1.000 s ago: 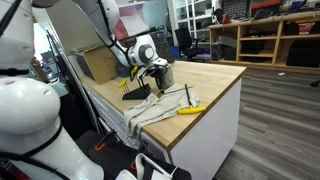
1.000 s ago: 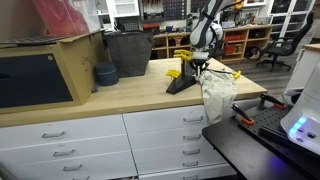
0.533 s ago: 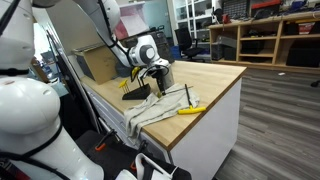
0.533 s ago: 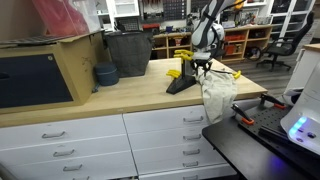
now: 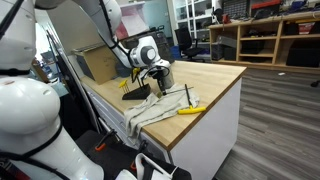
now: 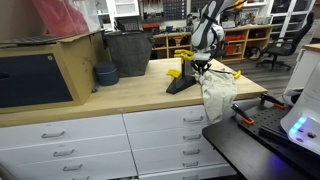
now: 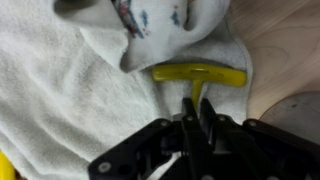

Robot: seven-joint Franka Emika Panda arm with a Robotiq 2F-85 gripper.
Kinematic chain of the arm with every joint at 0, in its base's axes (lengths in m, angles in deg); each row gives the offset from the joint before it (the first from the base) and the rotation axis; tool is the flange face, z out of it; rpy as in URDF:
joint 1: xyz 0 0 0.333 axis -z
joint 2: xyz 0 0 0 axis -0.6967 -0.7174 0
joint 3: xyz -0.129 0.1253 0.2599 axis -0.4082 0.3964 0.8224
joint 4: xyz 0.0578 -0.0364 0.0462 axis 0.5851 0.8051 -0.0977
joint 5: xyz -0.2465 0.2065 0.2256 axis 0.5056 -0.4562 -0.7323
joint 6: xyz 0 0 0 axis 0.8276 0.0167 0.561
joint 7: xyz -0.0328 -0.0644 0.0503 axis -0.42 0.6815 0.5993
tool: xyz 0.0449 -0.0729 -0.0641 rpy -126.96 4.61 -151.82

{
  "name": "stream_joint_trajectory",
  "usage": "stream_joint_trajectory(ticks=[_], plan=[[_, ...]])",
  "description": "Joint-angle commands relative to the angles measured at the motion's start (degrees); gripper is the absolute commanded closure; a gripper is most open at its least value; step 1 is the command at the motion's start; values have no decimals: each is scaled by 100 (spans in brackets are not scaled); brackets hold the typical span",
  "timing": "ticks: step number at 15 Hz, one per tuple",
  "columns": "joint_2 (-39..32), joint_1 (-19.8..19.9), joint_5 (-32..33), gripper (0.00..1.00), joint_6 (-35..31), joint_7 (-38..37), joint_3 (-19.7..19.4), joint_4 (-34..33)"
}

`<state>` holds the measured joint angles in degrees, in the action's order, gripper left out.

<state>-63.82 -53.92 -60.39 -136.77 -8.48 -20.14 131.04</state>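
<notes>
1. Now we look down the wrist view: the tool (image 7: 193, 125) has its jaws drawn in close on the stem of the yellow T-handle (image 7: 198, 75), gripping it just below the crossbar.
2. We see the yellow T-handle lying on the white cloth (image 7: 60, 90), crossbar flat and stem pointing back toward the tool. A crumpled, stained fold of cloth sits just beyond it.
3. In both exterior views the tool hangs low over that cloth, which drapes off the edge of the tabletop (image 5: 215, 75).
4. For a sound grip, we judge the stem should sit centred between the pads and be squeezed firmly, because a thin round stem can roll or pivot.
5. Any lift, we reckon, wants to go straight up and slowly. The crossbar could snag the loose fold and drag the cloth further over the edge.
6. We would watch the wrist view for the crossbar tilting, which would be an early sign of slip.
</notes>
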Motion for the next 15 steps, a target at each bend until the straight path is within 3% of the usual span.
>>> stream_joint_trajectory(ticks=[1, 9, 15], plan=[[202, -15, 50, 100, 10, 46, -79, 75], [1636, 440, -100, 98, 427, 703, -49, 661], [2130, 680, 9, 98, 872, 1013, 97, 1009]])
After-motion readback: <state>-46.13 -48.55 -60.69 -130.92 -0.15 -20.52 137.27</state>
